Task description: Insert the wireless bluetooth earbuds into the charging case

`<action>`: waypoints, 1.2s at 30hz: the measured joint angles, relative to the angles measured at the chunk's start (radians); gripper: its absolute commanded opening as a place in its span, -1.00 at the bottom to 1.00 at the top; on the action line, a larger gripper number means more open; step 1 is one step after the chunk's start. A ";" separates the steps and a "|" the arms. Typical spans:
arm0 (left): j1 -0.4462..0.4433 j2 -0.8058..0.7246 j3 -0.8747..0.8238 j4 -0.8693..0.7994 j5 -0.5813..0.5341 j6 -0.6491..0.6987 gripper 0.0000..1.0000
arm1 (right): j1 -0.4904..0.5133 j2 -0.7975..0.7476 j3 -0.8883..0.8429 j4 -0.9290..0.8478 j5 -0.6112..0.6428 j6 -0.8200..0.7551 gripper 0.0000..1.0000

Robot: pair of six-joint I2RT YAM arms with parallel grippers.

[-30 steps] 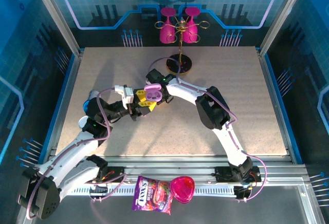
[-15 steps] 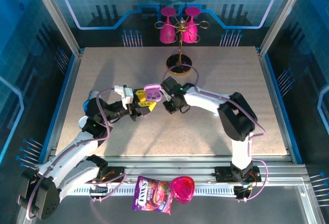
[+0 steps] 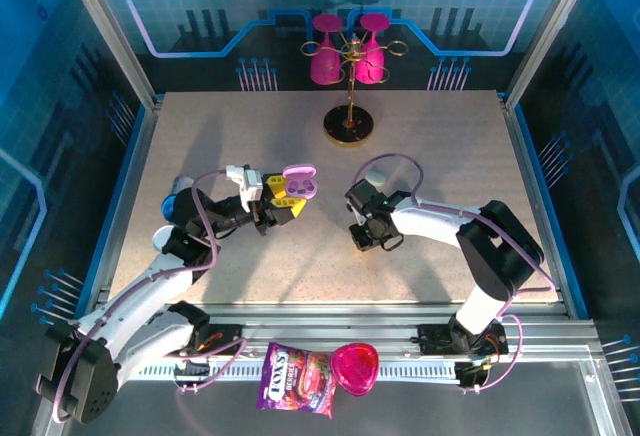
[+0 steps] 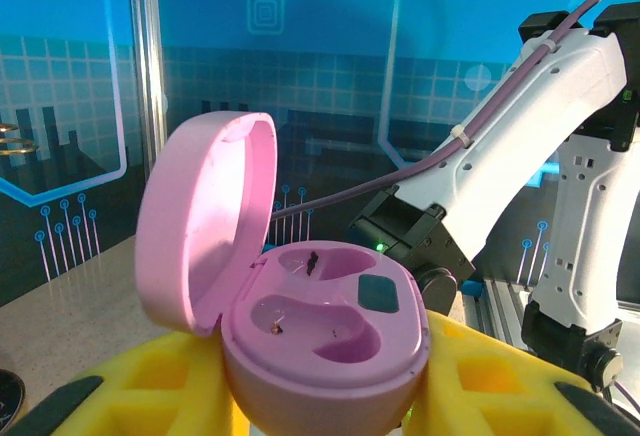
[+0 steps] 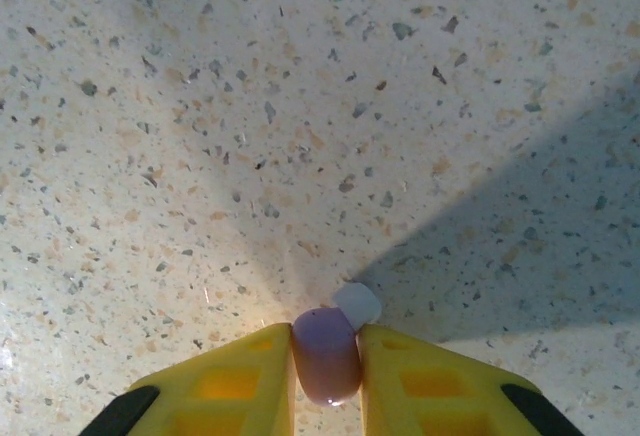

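Observation:
A pink pebble-shaped charging case stands with its lid hinged open, held between the yellow fingers of my left gripper, which is shut on it. Both of its moulded wells are bare. In the overhead view the case hangs above the table left of centre. My right gripper is shut on a lilac earbud with a whitish tip, pointing down at the speckled tabletop. In the overhead view the right gripper is low over the table, well right of the case.
A gold stand on a black round base with pink glasses is at the back centre. A blue round cap lies beside the left arm. A sweets packet and a pink heart-shaped box lie on the near rail.
My right arm has drawn back from the open case, moving right and toward the near edge, down over the table. The left gripper and case have stayed put.

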 measured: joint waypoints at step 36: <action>0.000 0.000 0.000 0.000 0.000 0.001 -0.48 | 0.029 0.073 0.061 0.189 -0.289 0.116 -0.11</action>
